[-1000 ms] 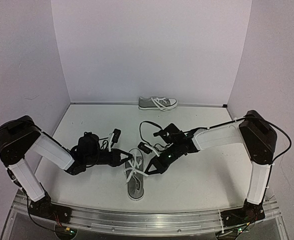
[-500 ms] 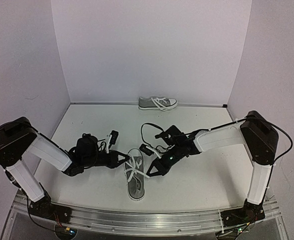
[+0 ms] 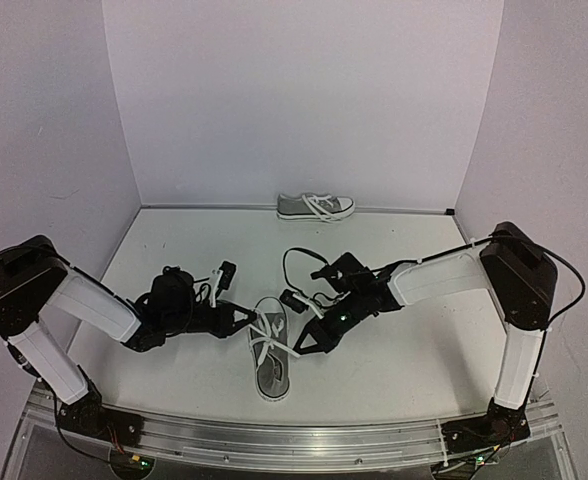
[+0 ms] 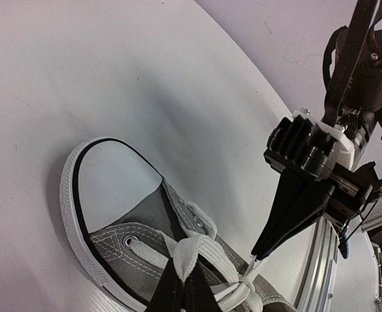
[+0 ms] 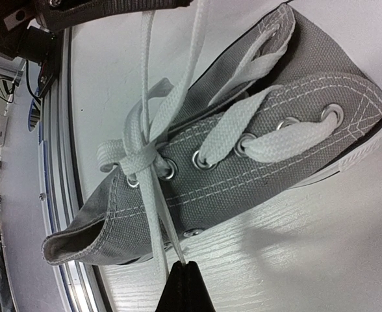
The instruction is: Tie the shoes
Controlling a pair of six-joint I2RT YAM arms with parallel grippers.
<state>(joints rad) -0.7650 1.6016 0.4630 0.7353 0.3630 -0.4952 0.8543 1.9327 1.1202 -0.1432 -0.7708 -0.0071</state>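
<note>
near shoe (image 3: 270,352): mid-worktop (image 3: 424,350), between the two arms. Long axis runs near-to-far, heel opening toward the rail (image 3: 294,435), toe toward the back wall (image 3: 304,100).
far shoe (image 3: 316,207): against the back wall, lying crosswise, well apart from both arms.
left fingers (image 4: 178,292): fully closed, pinching a fold of white lace (image 4: 192,255) just over the eyelets. The shoe is to their right.
right fingers (image 5: 183,286): fully closed on a lace strand that runs taut up to the knot (image 5: 138,159). The shoe is to their left.
key relation: the two sets of fingers face each other across the shoe's long axis, with the knot between them.
nearer arm: about even. The left tips sit over the lacing, the right tips just beside the shoe's side.
step (judgement): cinching the knot on the near shoe. The next pull should go straight outward, crosswise to the shoe.
risk (judgement): nothing pins the shoe, so an uneven pull could drag or twist it. A strand could also slip from the pinch.
</note>
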